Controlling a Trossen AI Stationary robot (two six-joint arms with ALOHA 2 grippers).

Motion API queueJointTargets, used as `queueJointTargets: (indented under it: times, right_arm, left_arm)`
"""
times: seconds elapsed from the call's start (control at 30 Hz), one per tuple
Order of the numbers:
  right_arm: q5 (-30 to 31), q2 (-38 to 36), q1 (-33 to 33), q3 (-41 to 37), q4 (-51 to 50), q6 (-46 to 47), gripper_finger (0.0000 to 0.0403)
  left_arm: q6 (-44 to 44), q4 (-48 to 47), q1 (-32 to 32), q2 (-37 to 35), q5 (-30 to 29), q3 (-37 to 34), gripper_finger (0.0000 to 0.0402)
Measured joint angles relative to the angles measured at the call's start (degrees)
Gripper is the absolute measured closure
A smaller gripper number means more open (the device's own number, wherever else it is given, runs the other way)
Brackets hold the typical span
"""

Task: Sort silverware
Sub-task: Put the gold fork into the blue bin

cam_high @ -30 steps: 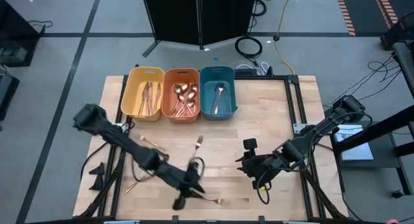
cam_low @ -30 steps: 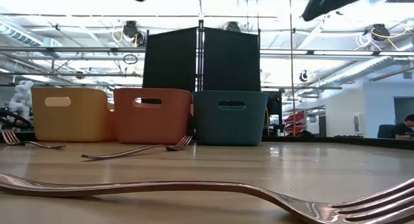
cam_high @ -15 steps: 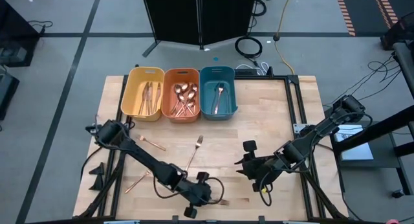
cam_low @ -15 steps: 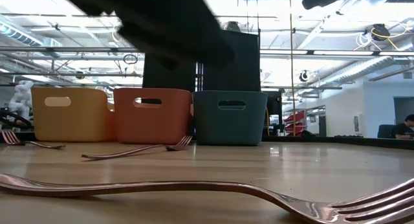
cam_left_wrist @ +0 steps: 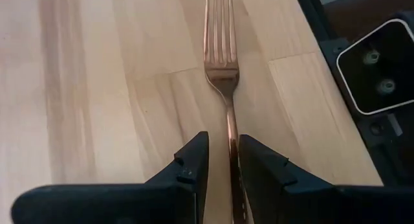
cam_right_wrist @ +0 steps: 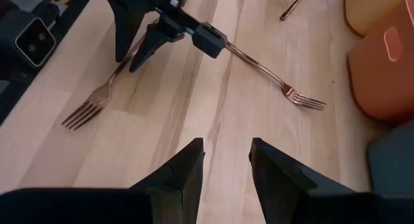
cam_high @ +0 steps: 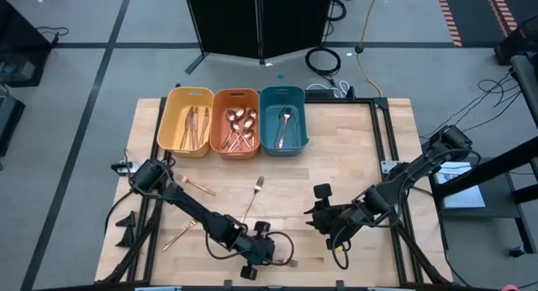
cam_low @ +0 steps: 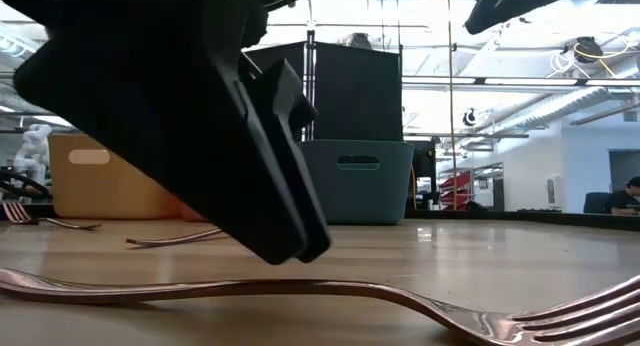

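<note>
The left gripper (cam_left_wrist: pixel 220 160) sits low at the table's (cam_high: pixel 361 148) near edge, its fingers (cam_left_wrist: pixel 191 159) slightly apart astride the handle of a fork (cam_left_wrist: pixel 220 62) lying flat — not clamped on it. The right gripper (cam_right_wrist: pixel 223 160) hovers over bare wood, fingers parted, holding nothing. Two more forks (cam_high: pixel 252 197) and another piece lie loose mid-table; the rest fill the yellow bin (cam_high: pixel 178 96), orange bin (cam_high: pixel 220 96) and teal bin (cam_high: pixel 267 93).
</note>
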Motion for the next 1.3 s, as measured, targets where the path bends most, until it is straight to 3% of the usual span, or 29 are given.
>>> queueJointTargets:
  times: [0.57,0.83,1.07,1.3]
  right_arm:
    - [0.1,0.4,-0.1,0.0,-0.1,-2.2,0.0284]
    - [0.1,0.4,-0.1,0.0,-0.1,-2.1,0.0284]
    - [0.1,0.4,-0.1,0.0,-0.4,-2.1,0.0284]
    - [0.1,0.4,0.0,0.0,-1.9,-1.3,0.0284]
  left_arm:
    - [1.1,-1.9,-0.6,2.5,-2.1,0.1,0.0323]
    - [-0.9,-2.4,0.2,2.5,-1.0,0.0,0.0391]
    - [-5.4,-3.9,2.1,-1.6,1.0,-0.7,0.0397]
    - [-9.3,-9.4,4.9,-10.5,-6.7,-0.4,0.04]
